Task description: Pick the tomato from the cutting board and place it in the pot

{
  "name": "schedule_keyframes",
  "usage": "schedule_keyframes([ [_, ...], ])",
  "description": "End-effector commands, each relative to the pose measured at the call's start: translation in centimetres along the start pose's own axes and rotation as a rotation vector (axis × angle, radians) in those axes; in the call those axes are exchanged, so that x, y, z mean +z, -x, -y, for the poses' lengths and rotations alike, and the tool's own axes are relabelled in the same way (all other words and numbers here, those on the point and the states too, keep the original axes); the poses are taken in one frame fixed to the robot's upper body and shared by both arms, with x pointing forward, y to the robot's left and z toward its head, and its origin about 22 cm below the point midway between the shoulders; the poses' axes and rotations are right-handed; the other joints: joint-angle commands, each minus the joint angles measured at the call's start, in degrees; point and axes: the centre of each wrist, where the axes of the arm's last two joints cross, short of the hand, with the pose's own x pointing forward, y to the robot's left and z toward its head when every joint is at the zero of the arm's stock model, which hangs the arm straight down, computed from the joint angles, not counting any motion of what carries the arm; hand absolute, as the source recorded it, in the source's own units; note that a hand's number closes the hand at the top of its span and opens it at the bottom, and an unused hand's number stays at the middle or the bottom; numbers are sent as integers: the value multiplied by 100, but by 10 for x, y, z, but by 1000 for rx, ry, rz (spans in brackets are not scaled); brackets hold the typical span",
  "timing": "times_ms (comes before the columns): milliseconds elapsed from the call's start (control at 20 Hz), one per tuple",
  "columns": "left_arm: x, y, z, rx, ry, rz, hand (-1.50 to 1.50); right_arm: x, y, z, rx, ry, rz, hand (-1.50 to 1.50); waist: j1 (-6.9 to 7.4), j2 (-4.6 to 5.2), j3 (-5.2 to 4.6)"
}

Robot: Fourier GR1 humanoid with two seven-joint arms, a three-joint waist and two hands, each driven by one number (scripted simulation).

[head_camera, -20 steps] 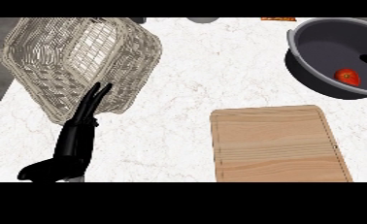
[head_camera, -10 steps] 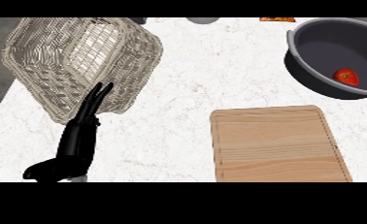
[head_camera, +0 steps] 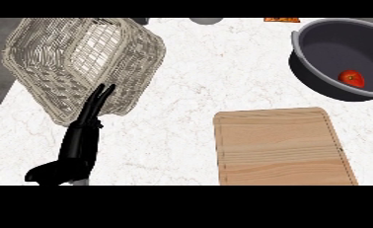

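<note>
Tomato: we see the red tomato lying inside the pot, on its floor by the near wall, green stalk end showing.

Pot: the dark grey pot stands at the far right of the worktop, partly cut off by the view's right edge.

Cutting board: the pale wooden cutting board lies near and right, with its far edge just short of the pot. We see nothing on it.

Left hand: the black left hand comes in at the near left. Its fingers are straight and held close together, pointing away toward the basket, and the thumb sticks out to the left. It holds nothing. The fingertips overlap the basket's near wall, but we cannot tell whether they touch it.

Right hand: it does not show in our view.

Basket: a woven wicker basket sits far left, tipped so that its open mouth faces us.

Worktop: white marbled worktop, bare between the basket and the board. At its far edge we make out a small grey object and an orange one, both too cropped to name.
</note>
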Motion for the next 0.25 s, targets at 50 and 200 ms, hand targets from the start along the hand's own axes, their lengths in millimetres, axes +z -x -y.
schedule_keyframes([
  [50,-9,15,-7,17,1,-46,0,-15,-8,27,-24,96,4,-150,-30,78,-50],
  [200,-26,-3,-12,41,-1,-38,0,-8,6,41,-17,113,-3,-150,-58,75,-46],
])
